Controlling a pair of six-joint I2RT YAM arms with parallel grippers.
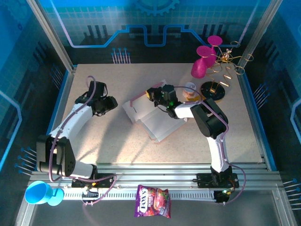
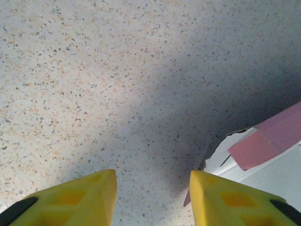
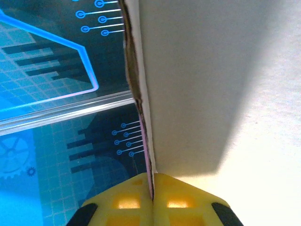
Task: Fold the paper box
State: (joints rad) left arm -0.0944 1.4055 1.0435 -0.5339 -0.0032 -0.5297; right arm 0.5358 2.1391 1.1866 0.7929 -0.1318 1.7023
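Mid-fold here: the right gripper (image 3: 153,187) is pinching a raised flap of the paper box (image 1: 159,124), jaws tight on the cardboard. The left gripper (image 2: 153,197) is hovering half-open and empty, with the box just off to its right. I'm guessing it's creasing next.

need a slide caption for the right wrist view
Right tool clamped on the thin edge of the paper box, whitish side showing

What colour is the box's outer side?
Pink; the box shows it best in the left wrist view.
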